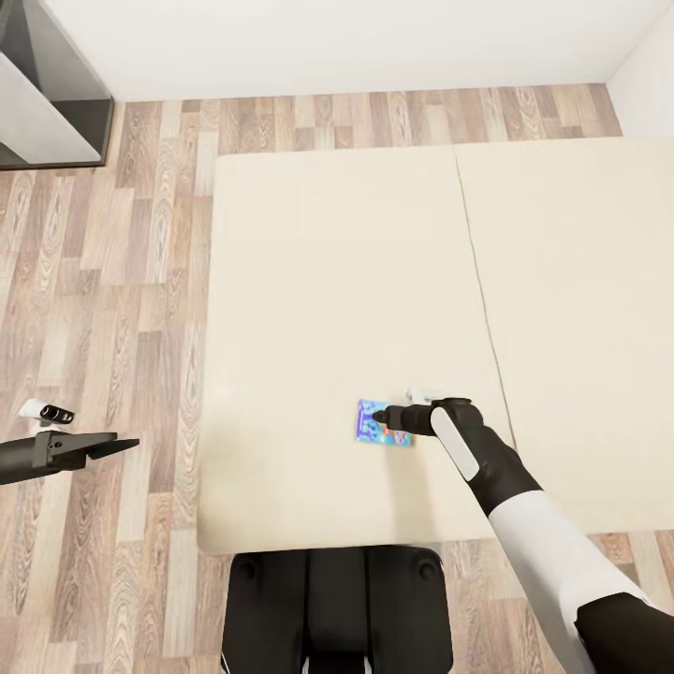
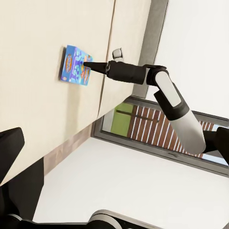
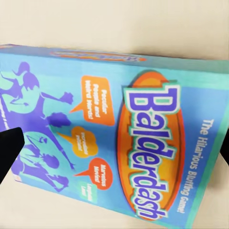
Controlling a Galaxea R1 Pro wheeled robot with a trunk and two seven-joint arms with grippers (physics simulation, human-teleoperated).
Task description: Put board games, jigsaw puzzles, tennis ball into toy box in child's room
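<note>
The right gripper [image 1: 382, 414] hangs directly over the Balderdash board game [image 1: 384, 423] lying flat on the bed [image 1: 328, 281] — fingers spread astride it; the left gripper [image 1: 126, 443] waits well apart, its state unclear.

One board game [image 1: 384, 423] lies on one bed [image 1: 309, 281]; two arms show.

The bed [image 1: 318, 281] was a big cream mattress in two sections with a seam down the middle, sitting on a wood-plank floor [image 1: 112, 281]. One blue board game box [image 1: 382, 423] lay flat near its front edge.
</note>
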